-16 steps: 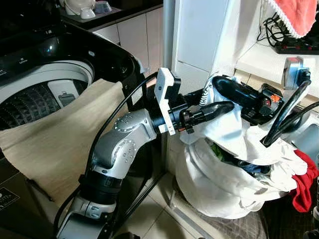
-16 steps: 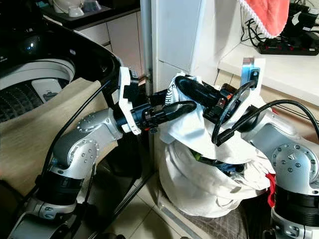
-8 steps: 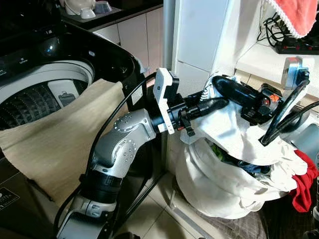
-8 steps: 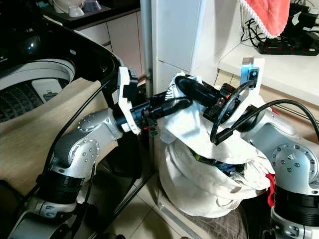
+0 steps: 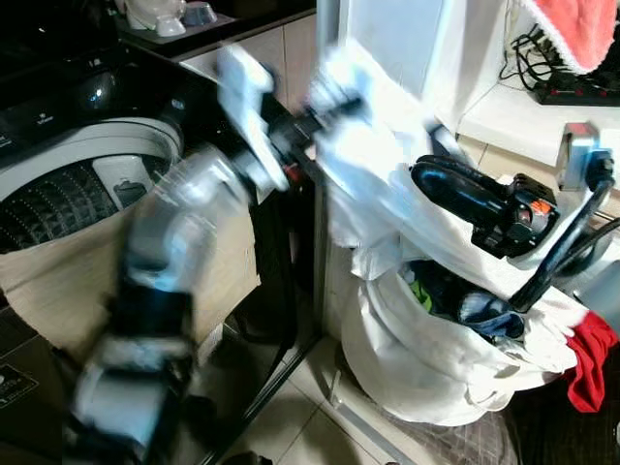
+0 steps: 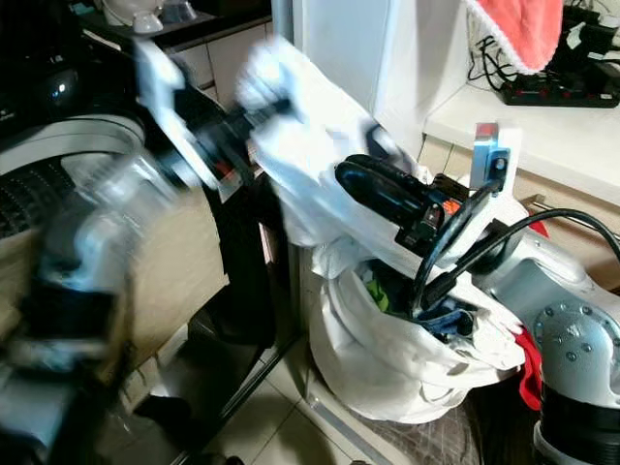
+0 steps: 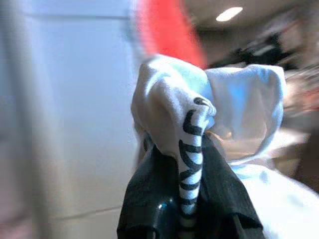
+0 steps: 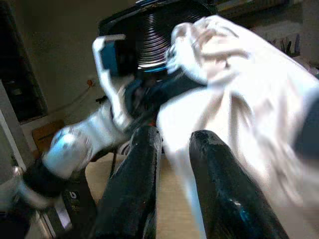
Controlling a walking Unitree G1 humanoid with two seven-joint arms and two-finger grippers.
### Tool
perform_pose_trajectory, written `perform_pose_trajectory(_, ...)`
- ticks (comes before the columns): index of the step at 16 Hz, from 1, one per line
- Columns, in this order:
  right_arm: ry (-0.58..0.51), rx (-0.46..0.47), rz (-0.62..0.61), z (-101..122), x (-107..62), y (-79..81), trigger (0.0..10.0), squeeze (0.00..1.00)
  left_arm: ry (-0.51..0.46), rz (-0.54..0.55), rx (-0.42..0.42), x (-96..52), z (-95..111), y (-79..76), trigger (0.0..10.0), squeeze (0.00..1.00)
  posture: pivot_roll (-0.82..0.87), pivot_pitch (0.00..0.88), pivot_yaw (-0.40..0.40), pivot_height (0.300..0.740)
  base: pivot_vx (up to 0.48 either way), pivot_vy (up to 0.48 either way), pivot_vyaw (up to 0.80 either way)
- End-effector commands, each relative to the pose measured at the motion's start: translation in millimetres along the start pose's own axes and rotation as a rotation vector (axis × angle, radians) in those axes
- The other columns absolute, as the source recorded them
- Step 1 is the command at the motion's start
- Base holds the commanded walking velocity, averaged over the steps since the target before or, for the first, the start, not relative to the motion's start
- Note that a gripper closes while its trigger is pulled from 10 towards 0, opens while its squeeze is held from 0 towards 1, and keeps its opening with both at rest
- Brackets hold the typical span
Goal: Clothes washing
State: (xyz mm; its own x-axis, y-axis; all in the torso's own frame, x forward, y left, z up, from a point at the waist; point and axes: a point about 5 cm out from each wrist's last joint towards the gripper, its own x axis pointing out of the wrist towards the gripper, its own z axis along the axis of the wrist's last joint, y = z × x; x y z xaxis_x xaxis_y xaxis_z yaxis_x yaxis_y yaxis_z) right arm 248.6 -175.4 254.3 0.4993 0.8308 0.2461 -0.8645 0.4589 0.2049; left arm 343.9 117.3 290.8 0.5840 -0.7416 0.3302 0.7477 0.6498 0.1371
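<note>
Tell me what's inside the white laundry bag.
Inside the white laundry bag, a green item and dark blue clothes show at the mouth. Anything deeper is hidden by the bag's walls and the white garment draped over it.

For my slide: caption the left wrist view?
Left end effector grips a white garment by a part with black lettering.

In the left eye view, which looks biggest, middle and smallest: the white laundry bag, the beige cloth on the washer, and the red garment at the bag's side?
1. Beige cloth, though nearness to the camera and the blurred left gripper crossing it make first place unsure.
2. White laundry bag, close behind.
3. Red garment, plainly smallest, and partly cut off.
</note>
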Motion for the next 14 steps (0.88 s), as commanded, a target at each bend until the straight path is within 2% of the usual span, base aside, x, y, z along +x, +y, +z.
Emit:
perform_pose_trajectory(1, 0.001, -0.037, -0.02, 2.3, -2.0, 1.9, 10.0, 0.0, -0.074, 0.108, 0.132, -4.7, 31.0, 21.8, 0.0, 0.0, -0.15, 0.0, 0.066, 0.74, 0.0, 0.0, 0.0)
perform_pose_trajectory(2, 0.001, -0.051, -0.034, 1.8, -2.0, 2.6, 10.0, 0.0, -0.099, 0.252, 0.295, -10.6, 58.4, 44.6, 0.0, 0.0, -0.15, 0.0, 0.071, 0.74, 0.0, 0.0, 0.0)
perform_pose_trajectory(3, -0.002, -0.062, -0.056, 1.2, -2.0, 2.5, 10.0, 0.0, -0.149, 0.492, 0.628, -23.4, 108.3, 71.3, 0.0, 0.0, -0.14, 0.0, 0.07, 0.74, 0.0, 0.0, 0.0)
perform_pose_trajectory(4, -0.001, -0.067, -0.069, 0.8, -1.9, 1.9, 10.0, 0.0, -0.196, 0.6, 0.757, -31.5, 132.0, 78.5, 0.0, 0.0, -0.14, 0.0, 0.069, 0.74, 0.0, 0.0, 0.0)
perform_pose_trajectory(5, -0.001, -0.07, -0.082, 0.3, -1.5, 1.1, 10.0, 0.0, -0.302, 0.788, 0.977, -47.9, 170.8, 83.3, 0.0, 0.0, -0.14, 0.0, 0.069, 0.74, 0.0, 0.0, 0.0)
perform_pose_trajectory(6, 0.001, -0.071, -0.085, -0.2, -1.0, 1.1, 10.0, 0.0, -0.306, 0.831, 1.031, -52.7, 182.3, 87.0, 0.0, 0.0, -0.14, 0.0, 0.069, 0.74, 0.0, 0.0, 0.0)
perform_pose_trajectory(7, 0.002, -0.072, -0.083, -0.4, -0.1, 1.4, 10.0, 0.0, -0.242, 0.826, 1.013, -51.9, 176.8, 93.9, 0.0, 0.0, -0.13, 0.0, 0.059, 0.74, 0.0, 0.0, 0.0)
perform_pose_trajectory(8, 0.008, -0.077, -0.078, -1.2, 2.0, 2.4, 10.0, 0.0, -0.1, 0.821, 0.982, -50.3, 157.1, 107.1, 0.0, 0.0, -0.14, 0.0, 0.061, 0.74, 0.0, 0.0, 0.0)
perform_pose_trajectory(9, 0.036, -0.087, -0.066, -5.6, 7.0, 6.2, 10.0, 0.0, 0.256, 0.781, 0.886, -51.3, 97.2, 126.8, 4.2, 0.0, -0.15, 0.0, 0.069, 0.74, 0.0, 0.0, 0.0)
perform_pose_trajectory(10, 0.043, -0.088, -0.064, -6.8, 8.0, 7.1, 10.0, 0.0, 0.305, 0.784, 0.86, -53.4, 86.7, 129.2, 4.2, 0.0, -0.15, 0.0, 0.069, 0.74, 0.0, 0.0, 0.0)
perform_pose_trajectory(11, 0.064, -0.088, -0.061, -12.3, 11.2, 10.0, 10.0, 0.0, 0.47, 0.84, 0.729, -69.8, 48.8, 139.1, 10.0, 0.0, -0.16, 0.0, 0.076, 0.74, 0.0, 0.0, 0.0)
perform_pose_trajectory(12, 0.091, -0.085, -0.062, -19.5, 13.7, 13.3, 10.0, 0.0, 0.667, 0.91, 0.543, -97.4, 5.6, 146.4, 10.0, 0.0, -0.16, 0.0, 0.079, 0.74, 0.0, 0.0, 0.0)
perform_pose_trajectory(13, 0.097, -0.079, -0.058, -21.7, 15.0, 15.2, 10.0, 0.0, 0.718, 0.907, 0.494, -105.6, -4.9, 146.6, 10.0, 0.0, -0.16, 0.0, 0.081, 0.74, 0.0, 0.0, 0.0)
perform_pose_trajectory(14, 0.109, -0.074, -0.044, -25.8, 18.4, 19.2, 10.0, 0.0, 0.748, 0.917, 0.393, -117.0, -17.5, 146.4, 10.0, 0.02, -0.17, 0.0, 0.084, 0.74, 0.0, 0.0, 0.0)
